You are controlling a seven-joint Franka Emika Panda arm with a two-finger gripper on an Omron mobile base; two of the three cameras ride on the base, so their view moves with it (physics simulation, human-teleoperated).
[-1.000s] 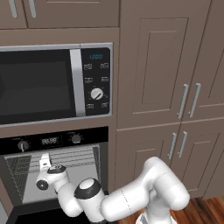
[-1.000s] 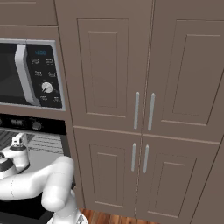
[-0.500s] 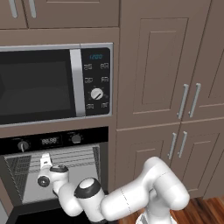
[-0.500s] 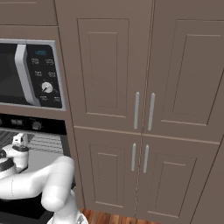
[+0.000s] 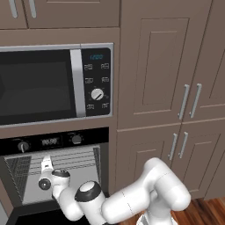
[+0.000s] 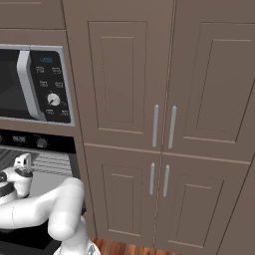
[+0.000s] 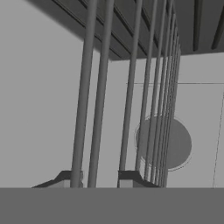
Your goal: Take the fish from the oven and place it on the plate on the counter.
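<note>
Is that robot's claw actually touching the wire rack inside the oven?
Cannot tell. In the hand view the gripper tips sit among the wire rack bars, one of which crosses in front of the left tip; no view shows contact or a gap plainly.

Light was even and soft, without hard shadows; the oven (image 5: 52, 176) interior looked pale grey, and all pictures were slightly blurred.

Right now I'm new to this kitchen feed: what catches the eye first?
The white arm bends low into the open oven, its end effector up by the wire rack. Above sits a black-and-silver microwave, with tall brown cabinets to the right.
</note>
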